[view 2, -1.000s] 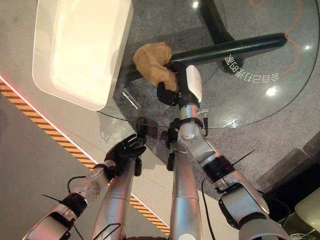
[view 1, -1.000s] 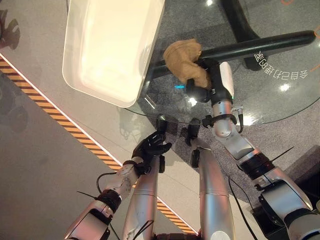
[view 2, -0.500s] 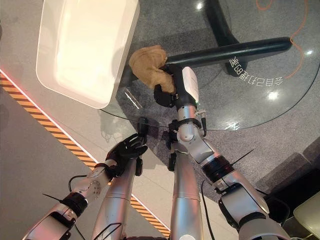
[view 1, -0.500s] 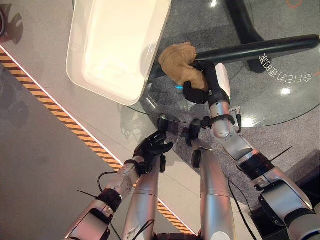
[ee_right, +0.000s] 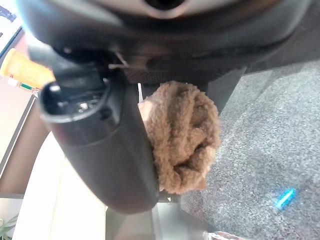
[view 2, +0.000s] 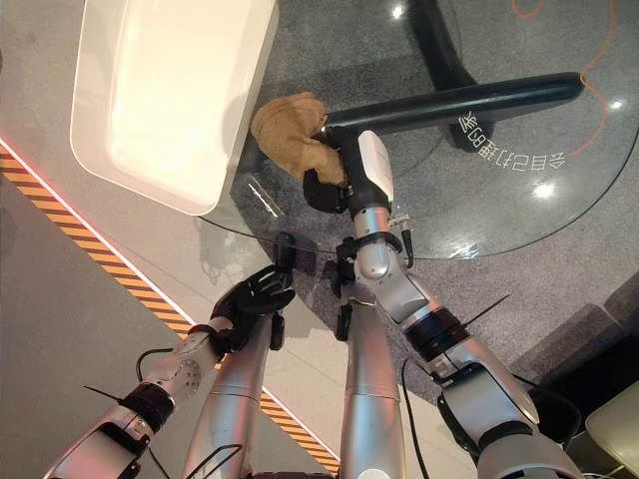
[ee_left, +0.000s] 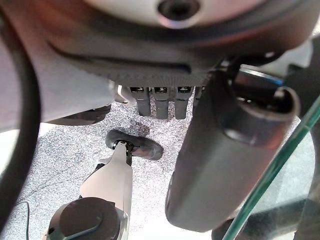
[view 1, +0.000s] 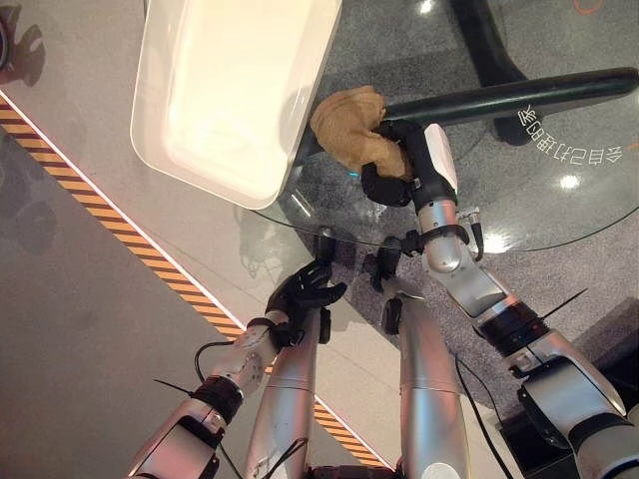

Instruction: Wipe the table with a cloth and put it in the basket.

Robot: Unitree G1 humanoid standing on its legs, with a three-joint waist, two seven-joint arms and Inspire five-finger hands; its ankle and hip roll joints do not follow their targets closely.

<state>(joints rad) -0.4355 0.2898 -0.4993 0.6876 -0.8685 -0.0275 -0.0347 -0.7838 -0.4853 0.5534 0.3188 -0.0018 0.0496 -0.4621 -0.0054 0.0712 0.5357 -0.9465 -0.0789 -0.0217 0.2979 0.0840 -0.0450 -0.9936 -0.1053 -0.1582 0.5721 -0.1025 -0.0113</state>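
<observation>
A bunched brown cloth (view 1: 344, 125) is held in my right hand (view 1: 399, 172), whose fingers are curled round it; the right wrist view shows the cloth (ee_right: 185, 135) pinched against the thumb. Hand and cloth are over the round glass table (view 1: 529, 200), close beside the right wall of the white basket (view 1: 200, 185). The basket stands on the table's left part and looks empty. I cannot tell whether the cloth touches the glass. My left hand (view 1: 305, 291) hangs open below the table's near edge, its fingers (ee_left: 160, 102) straight.
Black table legs (view 1: 519, 95) show through the glass. An orange-and-black striped line (view 1: 120, 235) runs across the grey floor on the left. The glass to the right of my right hand is bare apart from some printed characters (view 1: 564, 150).
My right hand has carried the cloth a little to the left, closer to the basket's wall. The camera shifted slightly early on. The left hand has stayed where it was.
</observation>
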